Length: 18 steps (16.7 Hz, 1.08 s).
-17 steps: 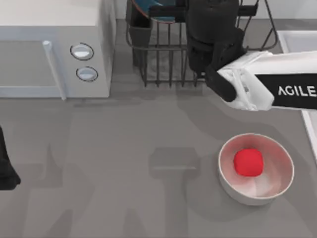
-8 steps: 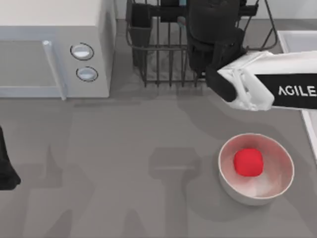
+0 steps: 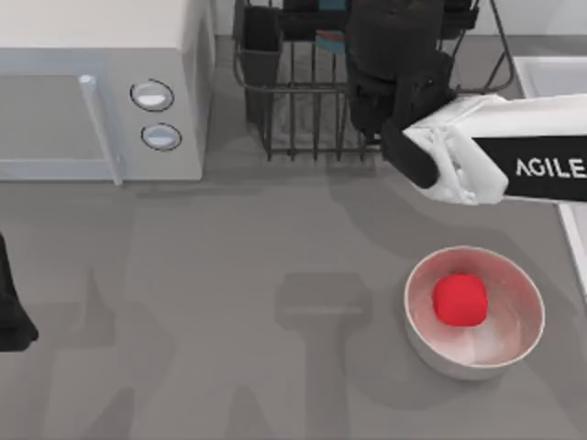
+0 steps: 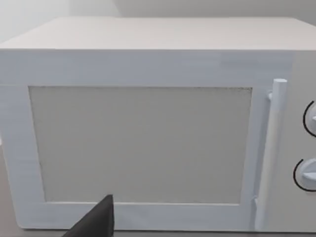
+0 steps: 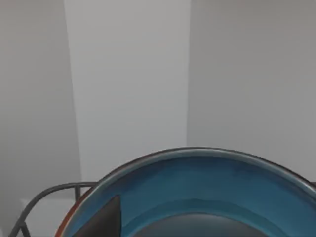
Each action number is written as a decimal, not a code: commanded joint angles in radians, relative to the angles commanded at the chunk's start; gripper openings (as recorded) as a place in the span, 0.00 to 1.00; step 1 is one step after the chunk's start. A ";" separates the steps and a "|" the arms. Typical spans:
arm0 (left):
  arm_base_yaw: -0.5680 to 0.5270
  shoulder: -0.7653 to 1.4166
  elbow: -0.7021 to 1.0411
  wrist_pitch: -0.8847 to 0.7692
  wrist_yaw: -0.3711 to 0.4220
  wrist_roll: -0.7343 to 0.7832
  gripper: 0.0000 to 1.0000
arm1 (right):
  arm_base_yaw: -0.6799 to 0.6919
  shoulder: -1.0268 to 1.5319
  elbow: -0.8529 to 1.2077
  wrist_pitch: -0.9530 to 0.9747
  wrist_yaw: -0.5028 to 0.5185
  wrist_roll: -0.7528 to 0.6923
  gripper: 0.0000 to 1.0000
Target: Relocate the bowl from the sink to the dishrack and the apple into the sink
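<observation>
The teal-blue bowl (image 3: 328, 41) shows as a sliver between the bars of the dark wire dishrack (image 3: 293, 101) at the back of the table. My right gripper (image 3: 394, 41) hangs over the rack just right of it, open. In the right wrist view the bowl (image 5: 197, 182) lies close below, with one dark fingertip (image 5: 106, 219) beside its reddish rim. The red apple (image 3: 459, 299) rests inside a white bowl (image 3: 514, 344) at the front right. A corner of the pale sink (image 3: 550, 73) shows at the right edge. My left gripper (image 3: 9, 316) is parked at the left edge, open.
A white microwave (image 3: 92, 82) with two round knobs stands at the back left, and its door (image 4: 143, 143) faces the left wrist camera. The rack's dark cutlery cup (image 3: 260, 64) sits at its left corner. A curved rack wire (image 5: 44, 195) passes beside the bowl.
The bowl stood tilted above the rack's left top a second ago. It has since dropped lower between the bars. The right arm has hardly moved and the left arm is still.
</observation>
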 joint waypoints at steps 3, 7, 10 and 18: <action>0.000 0.000 0.000 0.000 0.000 0.000 1.00 | -0.002 -0.010 -0.009 -0.001 -0.006 0.000 1.00; 0.000 0.000 0.000 0.000 0.000 0.000 1.00 | -0.065 -0.157 -0.147 -0.034 -0.098 -0.003 1.00; 0.000 0.000 0.000 0.000 0.000 0.000 1.00 | -0.140 -0.377 -0.335 -0.095 -0.217 -0.004 1.00; 0.000 0.000 0.000 0.000 0.000 0.000 1.00 | -0.386 -1.263 -0.923 -0.378 -0.533 -0.001 1.00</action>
